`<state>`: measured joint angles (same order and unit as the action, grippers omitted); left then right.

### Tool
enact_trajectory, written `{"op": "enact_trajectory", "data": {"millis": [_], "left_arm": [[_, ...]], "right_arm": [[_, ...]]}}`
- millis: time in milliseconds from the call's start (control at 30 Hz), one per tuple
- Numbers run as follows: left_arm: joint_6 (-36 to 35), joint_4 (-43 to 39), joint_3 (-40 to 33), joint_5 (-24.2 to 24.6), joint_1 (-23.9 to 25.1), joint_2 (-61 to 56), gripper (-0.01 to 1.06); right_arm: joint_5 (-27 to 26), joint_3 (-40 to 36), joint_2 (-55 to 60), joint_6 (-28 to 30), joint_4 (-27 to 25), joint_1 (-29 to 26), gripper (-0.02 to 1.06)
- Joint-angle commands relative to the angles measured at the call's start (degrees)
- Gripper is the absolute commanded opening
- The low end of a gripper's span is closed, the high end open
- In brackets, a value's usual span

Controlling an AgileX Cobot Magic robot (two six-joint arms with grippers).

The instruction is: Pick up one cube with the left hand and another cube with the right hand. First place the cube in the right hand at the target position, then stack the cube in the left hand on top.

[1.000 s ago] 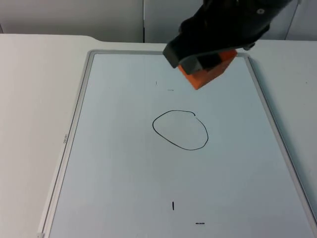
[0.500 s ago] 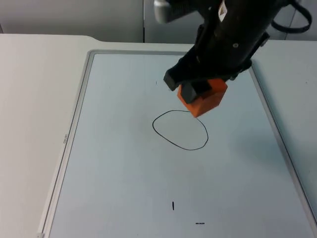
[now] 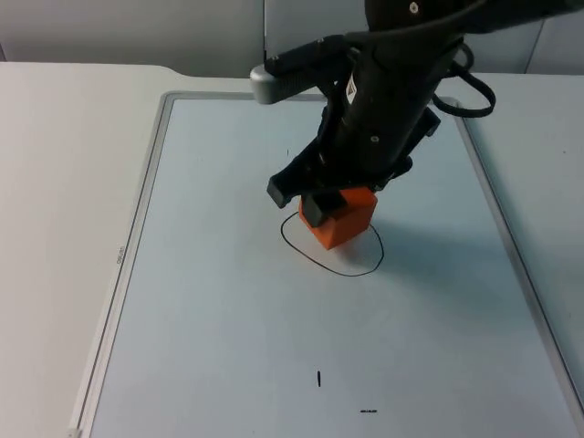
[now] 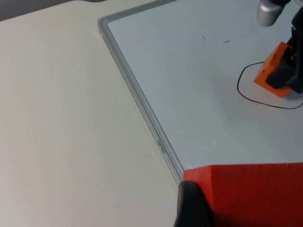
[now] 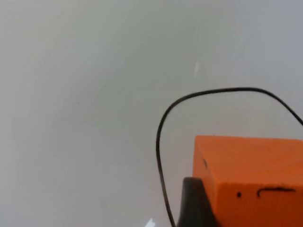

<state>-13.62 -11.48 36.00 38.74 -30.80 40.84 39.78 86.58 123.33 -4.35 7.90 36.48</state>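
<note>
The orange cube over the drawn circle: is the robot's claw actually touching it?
Touching. In the top view the right end effector is clamped on the orange cube; its black finger presses the cube's side.

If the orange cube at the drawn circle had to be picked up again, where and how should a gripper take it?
Probably by two opposite flat side faces, coming from above, as the right gripper grips the orange cube now. It is held in the air above the black drawn circle on the whiteboard, two sides covered by the gripper's fingers.
</note>
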Motion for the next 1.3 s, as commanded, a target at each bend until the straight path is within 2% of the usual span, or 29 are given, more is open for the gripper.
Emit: {"op": "enact_trajectory", "data": {"millis": [0,200,667,1100,1167,1233,1267], "left_arm": [[-0.4,0.12,-0.18,-1.06,-0.24,-0.34,0.11],[-0.4,0.12,-0.18,-1.06,-0.24,-0.34,0.11],[-0.4,0.34,-0.18,-1.06,-0.24,-0.34,0.11],[-0.4,0.34,-0.18,-1.06,-0.24,-0.34,0.11],[-0.4,0.45,-0.18,-1.06,-0.24,-0.34,0.11],[-0.4,0.45,-0.18,-1.06,-0.24,-0.34,0.11],[-0.4,0.45,-0.18,-1.06,-0.24,-0.34,0.11]], "right_arm": [[0.69,1.06,0.34,0.51,-0.65,-0.03,0.0],[3.03,0.95,0.45,0.51,-0.48,-0.03,0.0],[1.21,0.95,2.3,0.51,-0.31,-0.03,0.0],[1.99,0.95,2.35,0.51,-0.34,-0.03,0.0],[2.01,0.95,2.35,0.51,-0.24,-0.03,0.03],[2.01,0.95,2.35,0.51,-0.24,-0.03,0.12],[2.01,0.95,2.35,0.51,-0.24,-0.03,0.12]]}}
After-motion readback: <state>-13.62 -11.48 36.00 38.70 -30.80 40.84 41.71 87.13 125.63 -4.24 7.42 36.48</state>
